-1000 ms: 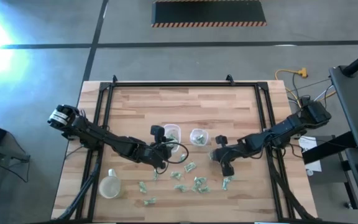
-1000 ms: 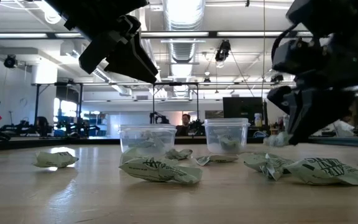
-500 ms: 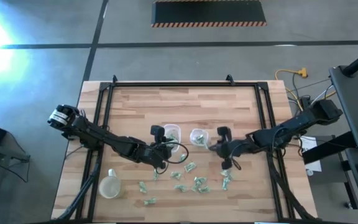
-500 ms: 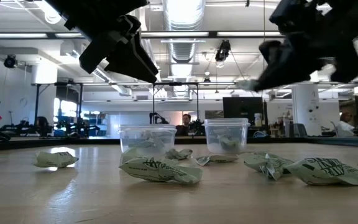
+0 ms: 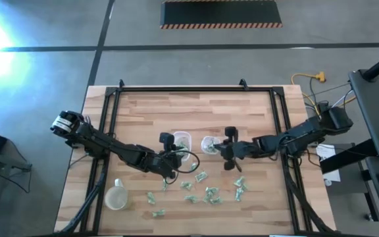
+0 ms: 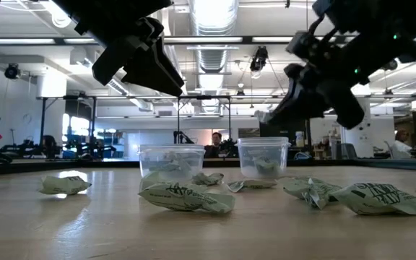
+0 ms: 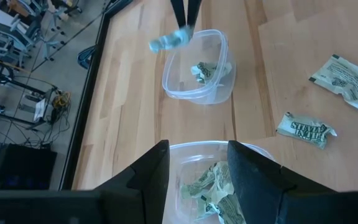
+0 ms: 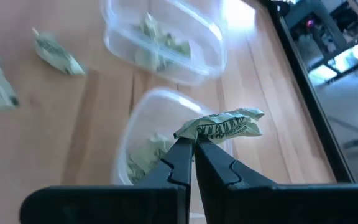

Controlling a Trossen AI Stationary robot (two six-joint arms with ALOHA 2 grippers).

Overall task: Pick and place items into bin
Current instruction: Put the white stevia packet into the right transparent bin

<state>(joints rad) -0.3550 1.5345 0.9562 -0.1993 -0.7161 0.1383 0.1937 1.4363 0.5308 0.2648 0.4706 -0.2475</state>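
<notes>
Two clear bins stand side by side mid-table, the left bin (image 5: 182, 139) and the right bin (image 5: 210, 144), each with crumpled items in it. Several pale-green wrapped items (image 5: 206, 193) lie loose on the wood nearer the front edge. My right gripper (image 8: 193, 142) is shut on one item (image 8: 222, 126) just above the right bin (image 8: 160, 146). My left gripper (image 7: 197, 177) hangs open over the left bin (image 7: 213, 186), with nothing between its fingers. My right gripper pinches the packet's lower edge (image 8: 196, 134) between its two fingertips, near one end of the packet. The fingers slant down, coming from the table's right side. The packet is lifted clear and lies roughly level above the right bin's rim.
A round clear container (image 5: 116, 196) stands near the front left corner. Black rails (image 5: 110, 118) run along the table's left, right and far sides. In the low view, loose items (image 6: 186, 196) lie in front of both bins.
My right gripper has risen from the loose items near the front and moved toward the far left, up to the right bin. It has tipped from pointing steeply down to a shallower slant. The packet it holds has been lifted clear of the table.
</notes>
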